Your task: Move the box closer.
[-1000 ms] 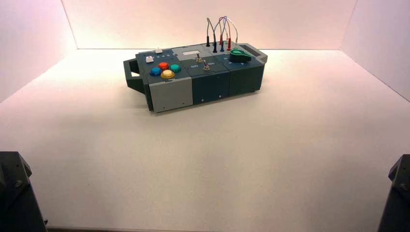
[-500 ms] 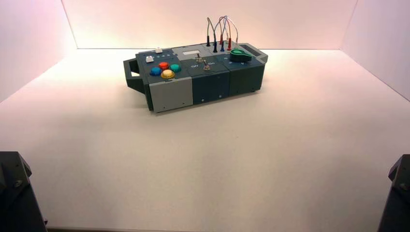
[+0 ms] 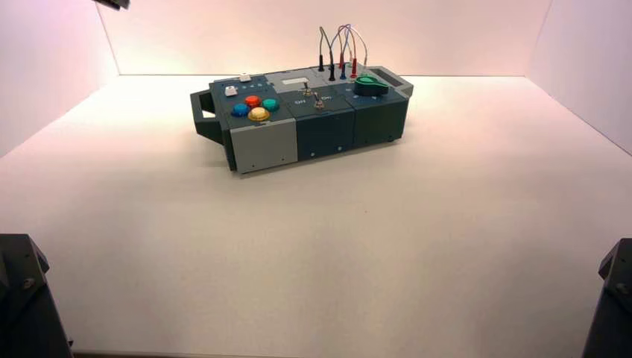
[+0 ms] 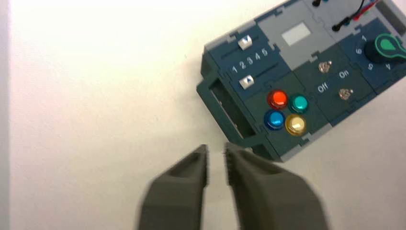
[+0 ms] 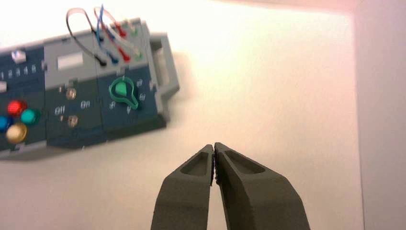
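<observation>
The long dark teal-grey box (image 3: 313, 130) stands slightly turned at the far middle of the white table. It has a light grey front panel, four round coloured buttons (image 3: 254, 107), a green knob (image 3: 368, 84) and plugged wires (image 3: 339, 52). In the left wrist view, my left gripper (image 4: 216, 149) hovers over the table just short of the box's left handle (image 4: 225, 112), with its fingers a little apart and empty. In the right wrist view, my right gripper (image 5: 213, 146) is shut and empty over bare table, off the box's right handle (image 5: 165, 62) and clear of it.
White walls (image 3: 45, 67) enclose the table on three sides. The dark arm bases sit at the near left corner (image 3: 22, 298) and the near right corner (image 3: 612, 298). A dark arm part (image 3: 112, 3) shows at the top left edge of the high view.
A dark arm part has come into the high view's top left corner. The box has not moved.
</observation>
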